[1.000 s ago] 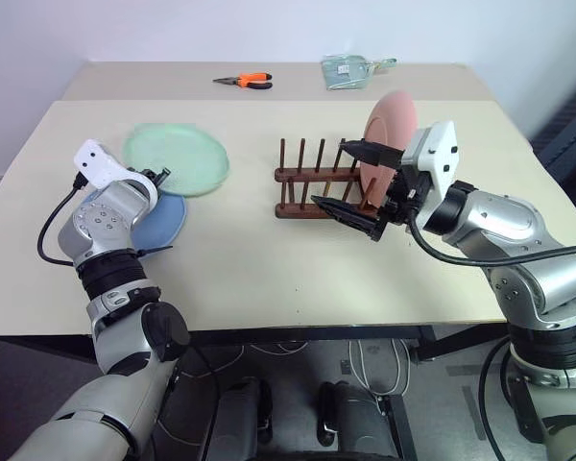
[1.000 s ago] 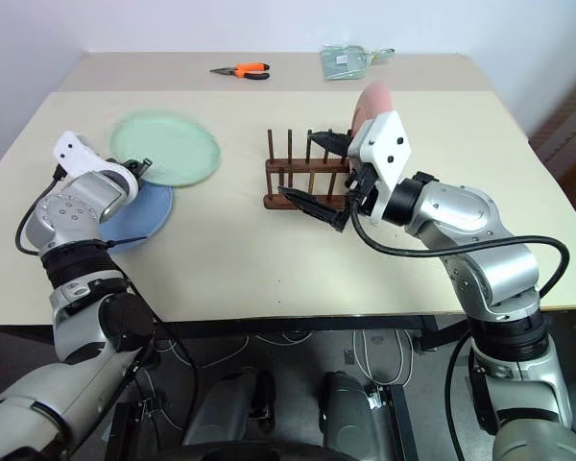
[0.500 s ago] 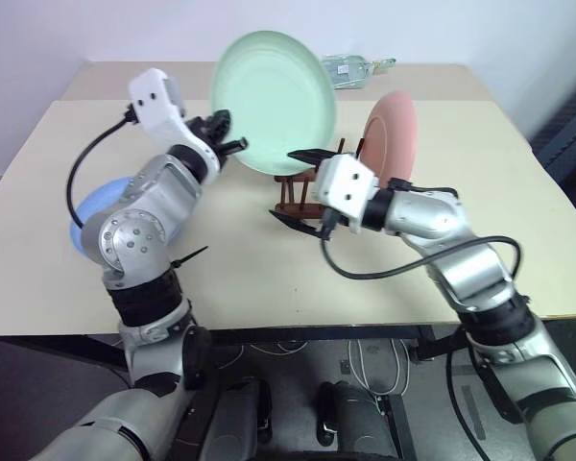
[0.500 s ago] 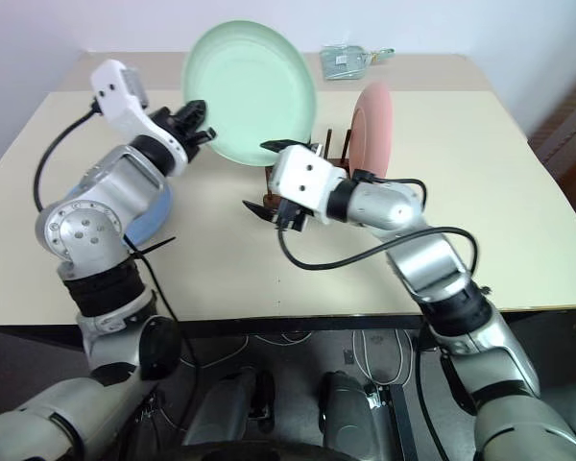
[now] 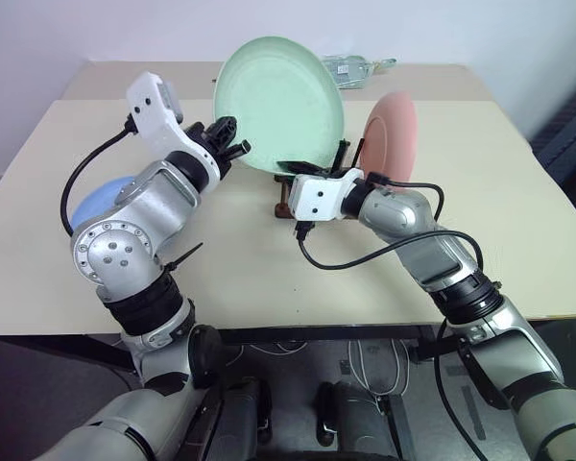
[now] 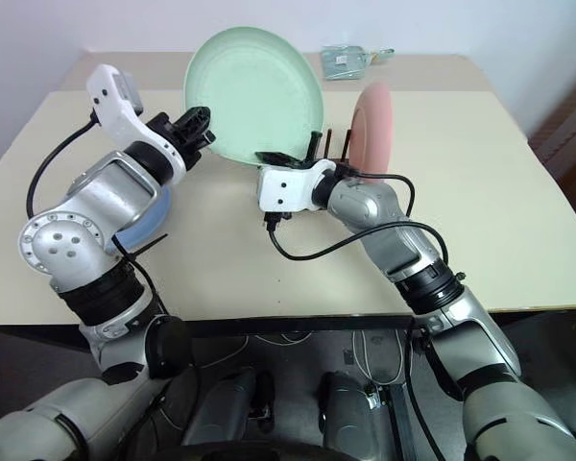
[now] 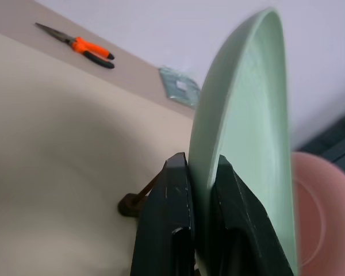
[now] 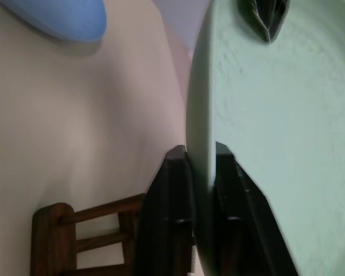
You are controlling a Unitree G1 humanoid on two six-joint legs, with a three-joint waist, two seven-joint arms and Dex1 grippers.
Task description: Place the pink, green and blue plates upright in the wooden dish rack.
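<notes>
While the round, matte mint-green plate (image 5: 280, 104) hangs upright above the dark wooden pegged dish rack (image 5: 319, 182), both left fingers (image 7: 171, 221) and right fingers (image 8: 171, 214) clamp its rim, the salmon-pink plate (image 5: 391, 128) stands in the rack, and the light-blue plate (image 5: 101, 199) lies flat on the beige tabletop (image 5: 240, 279).

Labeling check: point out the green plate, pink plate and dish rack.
green plate (image 5: 278, 101): left eye view, centre of its raised face.
pink plate (image 5: 392, 130): left eye view, middle of the upright disc in the rack.
dish rack (image 8: 49, 227): right wrist view, dark wooden end post.
</notes>
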